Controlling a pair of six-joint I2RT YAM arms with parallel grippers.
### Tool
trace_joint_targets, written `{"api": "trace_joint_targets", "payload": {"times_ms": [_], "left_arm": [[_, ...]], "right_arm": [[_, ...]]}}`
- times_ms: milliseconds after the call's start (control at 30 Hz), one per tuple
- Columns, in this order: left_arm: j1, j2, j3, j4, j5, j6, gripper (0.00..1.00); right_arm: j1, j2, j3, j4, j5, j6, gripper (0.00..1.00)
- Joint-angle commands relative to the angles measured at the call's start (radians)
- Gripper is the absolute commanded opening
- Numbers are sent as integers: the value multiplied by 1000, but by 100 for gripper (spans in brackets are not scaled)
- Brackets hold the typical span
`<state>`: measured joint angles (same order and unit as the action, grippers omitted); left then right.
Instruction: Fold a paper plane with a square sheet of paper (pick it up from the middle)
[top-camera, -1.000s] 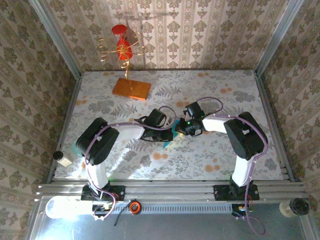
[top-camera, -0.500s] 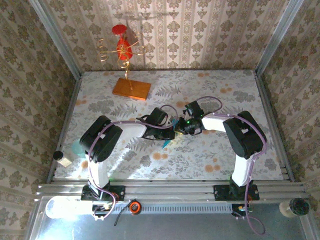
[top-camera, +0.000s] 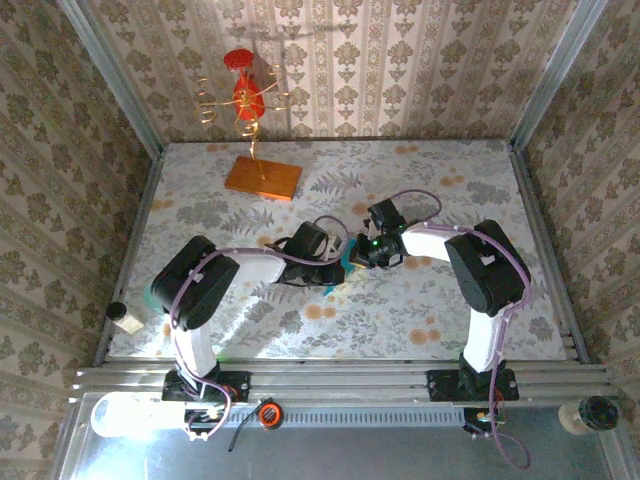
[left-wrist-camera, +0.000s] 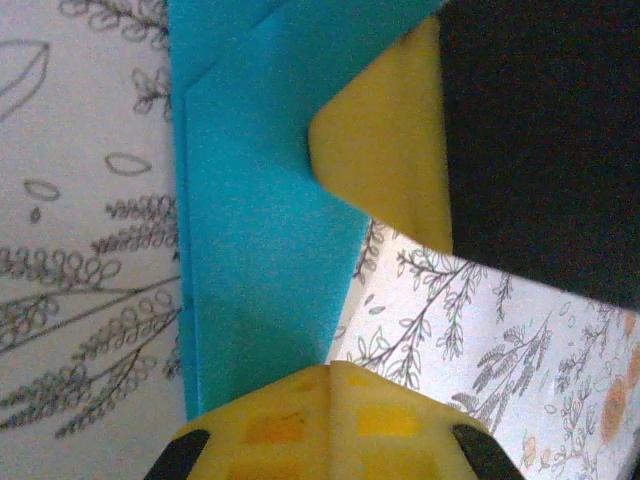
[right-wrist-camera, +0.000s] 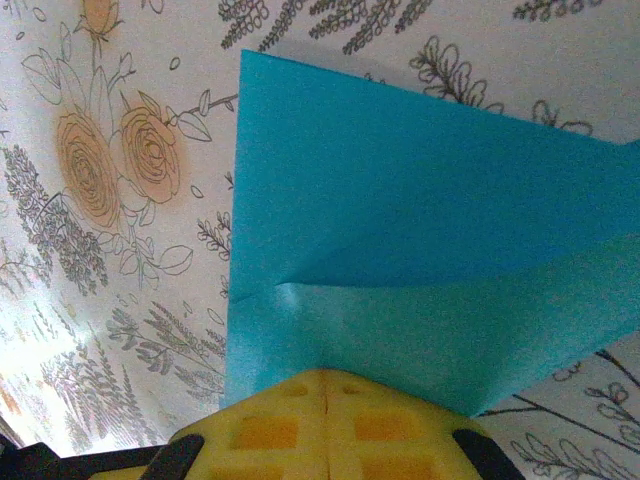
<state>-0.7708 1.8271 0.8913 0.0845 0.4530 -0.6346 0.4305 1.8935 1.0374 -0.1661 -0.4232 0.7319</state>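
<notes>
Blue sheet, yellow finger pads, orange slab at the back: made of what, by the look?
The blue sheet looks like thin matte paper: it holds sharp creases. The yellow pads look like soft rubber or foam, matte, with a moulded square grid. The orange slab may be wood or plastic; too small to tell.

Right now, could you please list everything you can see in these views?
Cyan-blue partly folded paper sheet: one, cyan-blue, mid-table, gripped from both sides.
Orange rectangular slab: one, orange, back of the table, left of centre.
Red and gold wire ornament: one, red and gold, rising from the slab.
Floral-patterned table: one, pale with orange flowers, beneath everything.
Left pincer: one, yellow pads, shut on the paper sheet.
Right pincer: one, yellow pads, shut on the paper sheet.
</notes>
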Motion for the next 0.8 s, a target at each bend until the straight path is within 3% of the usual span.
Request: {"api": "trace_joint_targets", "payload": {"times_ms": [0, 433, 767], "left_arm": [[-2, -33, -55, -124, 21, 9, 0], [-28, -98, -113, -266, 2, 68, 0], [-35, -156, -206, -266, -22, 33, 0]], "right_arm": [[-11, 77, -28, -168, 138, -29, 8], [-11, 90, -17, -177, 136, -37, 8], [-12, 87, -15, -177, 130, -41, 9]]}}
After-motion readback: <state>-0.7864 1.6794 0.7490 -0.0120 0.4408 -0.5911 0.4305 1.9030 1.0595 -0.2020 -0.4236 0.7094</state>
